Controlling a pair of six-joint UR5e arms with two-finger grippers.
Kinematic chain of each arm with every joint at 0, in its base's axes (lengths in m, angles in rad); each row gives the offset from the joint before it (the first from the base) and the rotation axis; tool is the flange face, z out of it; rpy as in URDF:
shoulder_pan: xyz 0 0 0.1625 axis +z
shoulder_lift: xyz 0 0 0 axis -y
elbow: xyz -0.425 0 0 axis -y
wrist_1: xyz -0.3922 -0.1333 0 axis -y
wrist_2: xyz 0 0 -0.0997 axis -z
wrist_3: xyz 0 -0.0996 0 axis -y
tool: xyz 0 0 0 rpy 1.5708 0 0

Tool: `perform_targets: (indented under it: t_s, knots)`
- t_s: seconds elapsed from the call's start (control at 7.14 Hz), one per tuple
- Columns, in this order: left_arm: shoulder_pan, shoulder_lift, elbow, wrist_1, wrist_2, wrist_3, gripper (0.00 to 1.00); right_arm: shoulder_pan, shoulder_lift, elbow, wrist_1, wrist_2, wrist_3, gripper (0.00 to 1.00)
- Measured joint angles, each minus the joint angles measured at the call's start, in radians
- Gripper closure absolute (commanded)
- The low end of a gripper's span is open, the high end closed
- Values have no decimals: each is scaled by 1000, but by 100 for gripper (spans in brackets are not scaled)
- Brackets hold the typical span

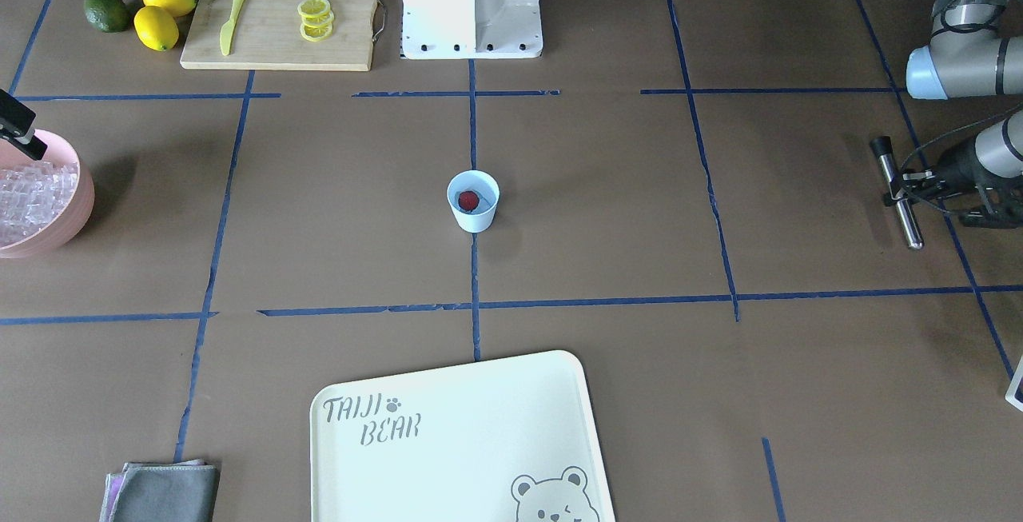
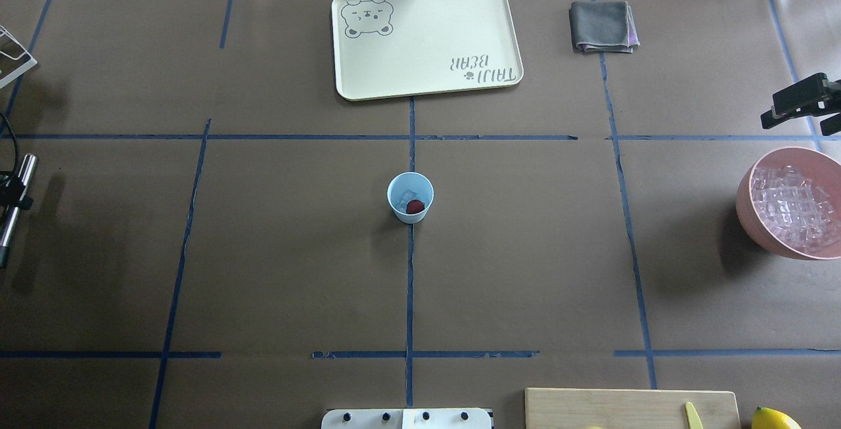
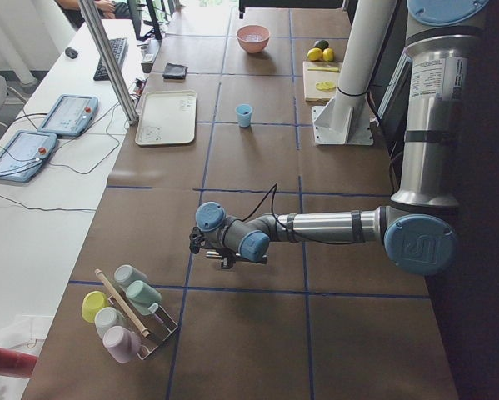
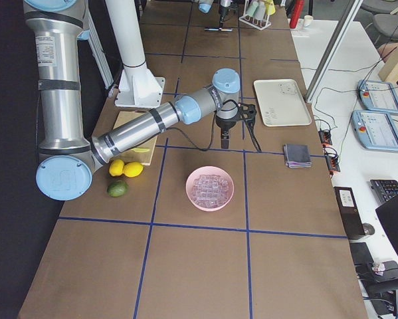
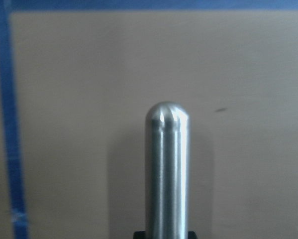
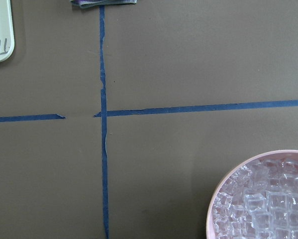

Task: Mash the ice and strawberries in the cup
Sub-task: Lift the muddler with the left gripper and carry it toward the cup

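Note:
The light blue cup point(image 2: 397, 187) point(image 1: 476, 221) stands upright at the table's centre. Inside it lie a red strawberry point(image 2: 415, 206) point(image 1: 468, 200) and some clear ice point(image 2: 407, 195). Far off at the table's left end, my left gripper point(image 1: 898, 180) point(image 2: 13, 194) is shut on a metal muddler point(image 1: 904, 218) point(image 5: 166, 169), held roughly level just above the table. At the opposite end, my right gripper point(image 2: 770, 113) hangs beside the pink bowl. Its black fingers stand wide apart with nothing between them. Neither gripper is near the cup.
A pink bowl point(image 2: 744, 200) heaped with ice cubes point(image 6: 268, 204) sits at the right edge. A cream tray point(image 2: 427, 41) and a grey cloth point(image 2: 603, 26) lie at the far side. A cutting board point(image 1: 272, 42) with a knife, lemon slices, lemons and a lime sits near my base.

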Motion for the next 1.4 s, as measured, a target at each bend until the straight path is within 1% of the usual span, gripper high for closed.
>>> perform_targets:
  t_s: [0.14, 0.42, 0.56, 0.7, 0.84, 0.98, 1.12, 1.26, 1.4]
  knots:
    - [0, -8, -77, 4, -52, -43, 100, 0, 0, 2, 0, 0, 0, 0]
    - [23, -81, -215, 5, -95, -131, 100, 0, 1, 4, 0, 1, 0, 0]
    - [79, -132, -298, 3, -93, -170, 95, 1, 1, 7, 0, 4, 1, 0]
    - [156, -208, -372, 2, -62, -210, 93, 1, 0, 8, 0, 7, 3, 0]
    - [243, -310, -408, 1, 26, -289, 93, 1, -2, 12, 0, 10, 6, 0]
    - [342, -406, -427, -13, 157, -383, 99, 2, -6, 19, 0, 12, 7, 1]
    - [416, -463, -440, -75, 290, -434, 100, 2, -10, 26, 0, 14, 8, 0]
    - [464, -483, -444, -190, 430, -455, 97, 3, -13, 33, 0, 14, 9, 0]
    - [511, -485, -441, -300, 578, -443, 97, 4, -19, 43, 0, 14, 10, 0]
